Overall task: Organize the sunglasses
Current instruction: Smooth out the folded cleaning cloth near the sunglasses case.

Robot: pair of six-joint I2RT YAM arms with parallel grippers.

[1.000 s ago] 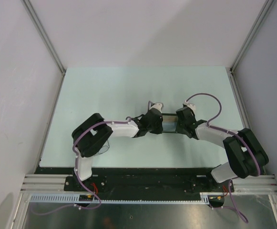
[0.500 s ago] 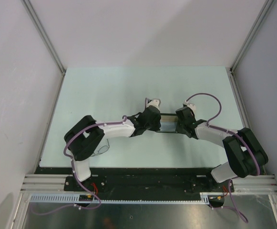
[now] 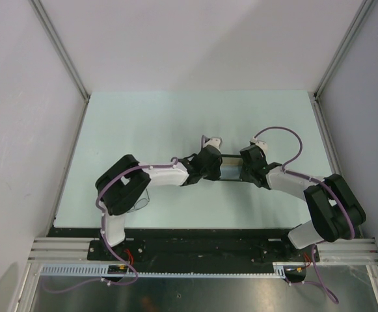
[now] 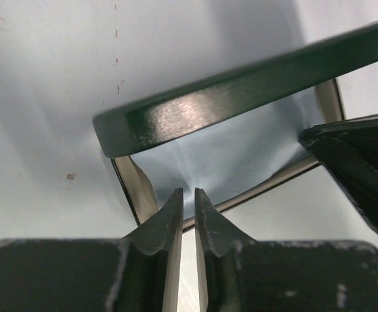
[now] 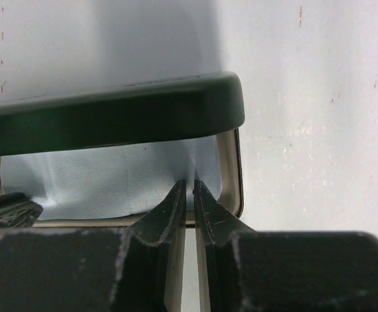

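Observation:
A black oblong case (image 3: 231,158) lies open in the middle of the table, between the two wrists. Its dark lid (image 4: 241,84) (image 5: 110,114) stands raised over a beige-rimmed tray. A pale blue cloth (image 4: 241,156) (image 5: 110,179) lies in that tray. My left gripper (image 4: 189,190) (image 3: 219,170) pinches the cloth at the case's left end, where the fabric puckers at the tips. At the right end my right gripper (image 5: 190,182) (image 3: 243,170) is shut on the cloth the same way. The sunglasses (image 3: 143,199) show only as thin dark wire by the left arm's elbow, mostly hidden.
The right gripper's black finger (image 4: 358,169) reaches into the left wrist view from the right. The pale green tabletop (image 3: 143,123) is bounded by metal rails and white walls. The arm bases sit on the black bar (image 3: 195,244) at the near edge.
The left arm's elbow swung out to the left half a second ago and has come back. The right arm and the case have not moved.

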